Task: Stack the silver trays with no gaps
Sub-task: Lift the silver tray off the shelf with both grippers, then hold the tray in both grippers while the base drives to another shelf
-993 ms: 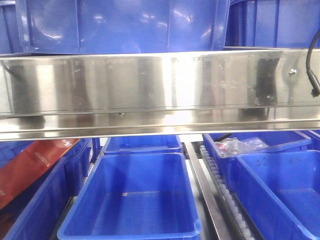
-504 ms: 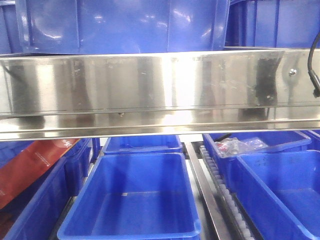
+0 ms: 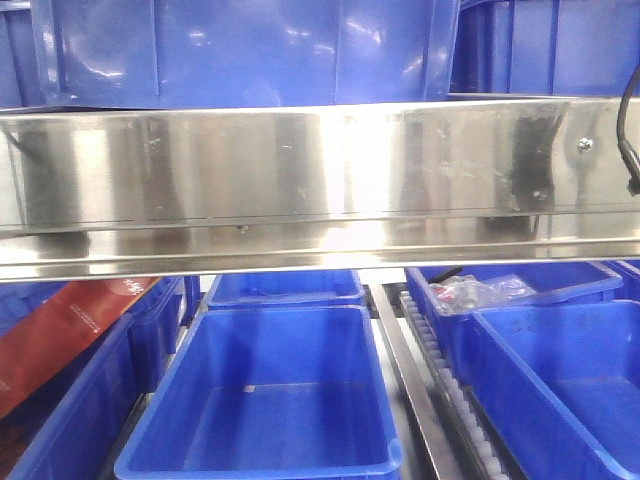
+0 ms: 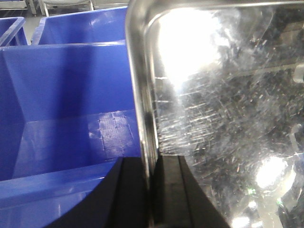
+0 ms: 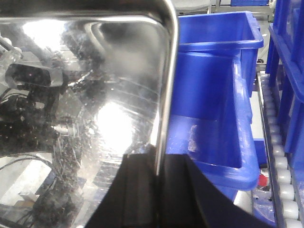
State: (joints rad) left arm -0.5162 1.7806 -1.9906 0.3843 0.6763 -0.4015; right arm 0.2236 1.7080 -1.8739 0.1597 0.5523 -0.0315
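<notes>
A silver tray [image 3: 320, 190] hangs lifted across the whole front view, its long shiny side wall facing the camera. In the left wrist view, my left gripper [image 4: 151, 190] is shut on the tray's left rim [image 4: 140, 95], one black finger outside and one inside. The tray's scratched, mirror-like bottom [image 4: 228, 118] fills the right of that view. My right gripper [image 5: 159, 187] is shut on the opposite rim [image 5: 166, 85] in the same way, with the reflective bottom [image 5: 80, 109] to its left. No other tray shows.
Blue plastic bins lie below the tray: an empty one [image 3: 270, 400] in the middle, another [image 3: 560, 380] to the right, one with clear packets [image 3: 480, 290] behind. A roller conveyor [image 3: 440, 390] runs between them. A red carton [image 3: 70, 330] sits left. Blue crates [image 3: 240, 50] stand behind.
</notes>
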